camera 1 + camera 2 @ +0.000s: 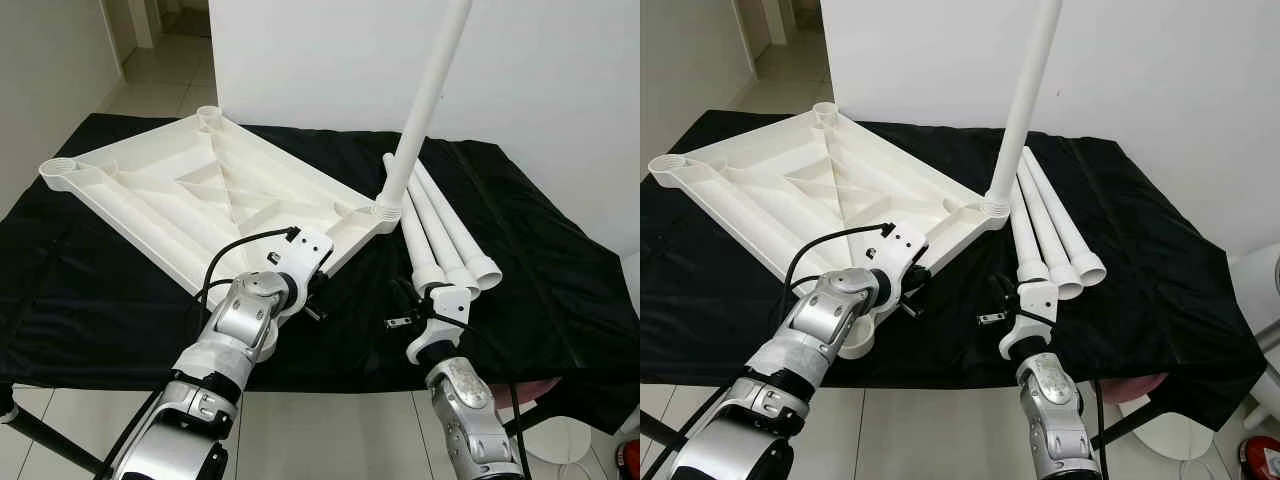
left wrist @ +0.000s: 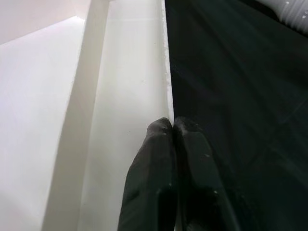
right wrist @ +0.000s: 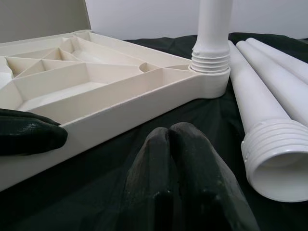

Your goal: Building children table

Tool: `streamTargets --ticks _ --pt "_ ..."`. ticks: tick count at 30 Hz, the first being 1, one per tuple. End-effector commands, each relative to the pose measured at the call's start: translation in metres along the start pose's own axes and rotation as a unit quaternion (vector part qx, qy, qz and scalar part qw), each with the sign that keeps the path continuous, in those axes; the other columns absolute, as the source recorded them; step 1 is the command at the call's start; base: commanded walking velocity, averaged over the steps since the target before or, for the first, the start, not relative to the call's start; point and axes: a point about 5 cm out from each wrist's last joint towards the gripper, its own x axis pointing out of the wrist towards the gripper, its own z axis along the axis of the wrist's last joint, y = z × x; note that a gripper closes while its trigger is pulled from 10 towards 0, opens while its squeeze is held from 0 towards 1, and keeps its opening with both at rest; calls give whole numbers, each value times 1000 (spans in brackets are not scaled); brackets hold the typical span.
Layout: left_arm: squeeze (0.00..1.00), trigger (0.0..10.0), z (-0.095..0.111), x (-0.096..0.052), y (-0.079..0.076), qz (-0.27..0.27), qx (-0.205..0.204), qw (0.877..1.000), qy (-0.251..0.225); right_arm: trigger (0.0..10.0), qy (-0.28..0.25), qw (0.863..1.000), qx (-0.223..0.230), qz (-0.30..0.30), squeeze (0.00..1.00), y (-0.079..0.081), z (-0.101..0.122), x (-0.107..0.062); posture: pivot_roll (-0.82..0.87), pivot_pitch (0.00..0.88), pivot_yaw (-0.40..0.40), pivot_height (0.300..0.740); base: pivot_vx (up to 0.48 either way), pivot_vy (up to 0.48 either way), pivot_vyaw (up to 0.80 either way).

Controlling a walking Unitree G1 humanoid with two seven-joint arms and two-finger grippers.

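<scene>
Upturned white tabletop (image 1: pixel 190 195) lies ribs-up on the black cloth (image 1: pixel 540 260), one leg (image 1: pixel 425 100) already standing in its near-right corner socket (image 1: pixel 385 212); three loose legs (image 1: pixel 440 235) lie side by side just right of that socket, threaded ends toward the robot. Right gripper (image 3: pixel 178 159), fingers pressed together and empty, rests on the cloth just short of those ends, so it is likely the nearer arm for the next pickup. Left gripper (image 2: pixel 171 144), clenched, sits at the tabletop's near edge.

Black-draped table (image 1: pixel 560 300): tabletop (image 1: pixel 200 190), 3 legs (image 1: pixel 445 225)
</scene>
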Motion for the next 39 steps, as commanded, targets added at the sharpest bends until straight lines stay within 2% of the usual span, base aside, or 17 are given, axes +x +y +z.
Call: streamTargets --ticks 1,8,9,10,11,14,16,17,20,22,23,26,30,32,34,36,39 --pt "1000 10000 9 0 12 159 6 987 -19 10000 -2 1000 -8 -4 0 -2 1 -2 -37 0 -54 740 0 0 0" --pt "1000 10000 12 0 7 137 10 990 -31 10000 -2 1000 -8 -1 0 -1 1 0 -33 0 -57 740 0 0 0" --pt "596 10000 14 -1 5 128 15 991 -41 10000 -2 1000 -9 0 0 -1 1 0 -29 0 -59 740 0 0 0" --pt "596 10000 14 -1 5 128 15 991 -41 10000 -2 1000 -9 0 0 -1 1 0 -29 0 -59 740 0 0 0" --pt "0 10000 19 -4 2 112 16 991 -66 10000 -2 1000 -9 1 0 0 1 0 -28 0 -59 740 0 0 0" --pt "0 10000 23 -9 -1 94 24 991 -95 10000 -1 1000 -9 2 0 0 0 0 -27 0 -59 740 0 0 0" --pt "0 10000 31 -22 -5 61 4 986 -156 10000 -1 1000 -9 2 0 1 0 0 -26 0 -57 740 0 0 0" --pt "0 10000 31 -22 -5 61 4 986 -156 10000 -1 1000 -9 2 0 1 0 0 -26 0 -57 740 0 0 0" --pt "0 10000 35 -38 -6 36 -17 976 -212 10000 0 1000 -9 2 0 1 -1 -1 -25 0 -54 740 0 0 0" --pt "0 10000 34 -43 -4 43 -21 974 -223 10000 0 1000 -10 2 0 1 -1 -1 -25 0 -53 740 0 0 0" --pt "0 10000 30 -51 7 76 -26 971 -227 10000 -1 1000 -10 2 0 1 -1 -1 -24 0 -51 740 0 0 0" --pt "0 10000 24 -64 31 144 -14 966 -215 10000 -1 1000 -9 3 0 1 -1 -1 -17 0 -54 740 0 0 0" --pt "0 10000 21 -70 42 158 1 967 -198 10000 1 1000 -9 6 0 3 -2 -1 -12 0 -57 740 0 0 0" --pt "0 10000 18 -78 50 167 39 968 -183 10000 2 1000 -9 10 0 4 -3 -1 -7 0 -60 740 0 0 0" --pt "0 10000 15 -82 55 175 48 968 -172 10000 2 1000 -9 10 0 4 -3 -2 -7 0 -60 740 0 0 0" --pt "0 10000 -1 -85 65 194 87 972 -103 10000 3 1000 -10 10 0 3 -2 -2 -8 0 -62 740 0 0 0" --pt "0 10000 -8 -86 68 200 98 972 -77 10000 3 1000 -11 10 0 2 -2 -2 -8 0 -62 740 0 0 0"
